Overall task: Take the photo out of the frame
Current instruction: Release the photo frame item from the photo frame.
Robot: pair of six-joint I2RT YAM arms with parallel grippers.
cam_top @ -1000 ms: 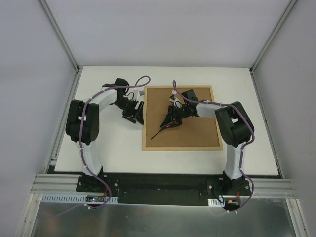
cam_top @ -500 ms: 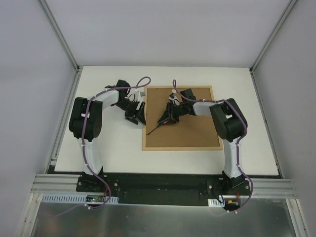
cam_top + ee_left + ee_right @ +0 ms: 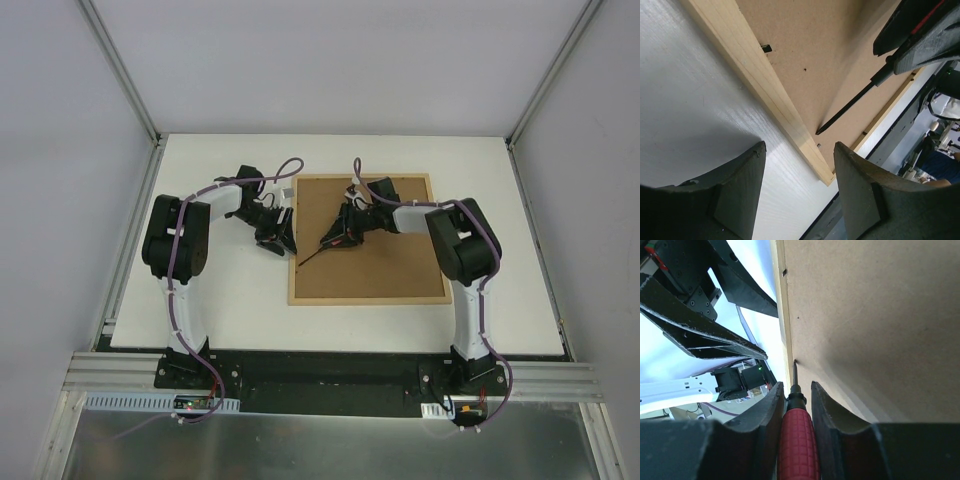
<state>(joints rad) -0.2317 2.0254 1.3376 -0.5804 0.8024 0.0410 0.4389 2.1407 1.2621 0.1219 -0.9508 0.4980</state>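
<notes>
Gripping the red-handled screwdriver (image 3: 796,437), our right pincer (image 3: 342,236) sets the tip just inside the left rail of the face-down frame (image 3: 390,270), near a small black tab (image 3: 766,48). Our left pincer (image 3: 799,190) hangs open just outside that rail, over the bench (image 3: 220,300). The photo is hidden inside the frame. We should pry shallowly and slowly, bracing the rail so the frame cannot slide.

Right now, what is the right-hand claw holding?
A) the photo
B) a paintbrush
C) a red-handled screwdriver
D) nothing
C: the right gripper is shut on a red-handled screwdriver, with the tool's tip at the edge of the brown back of the frame.
</notes>
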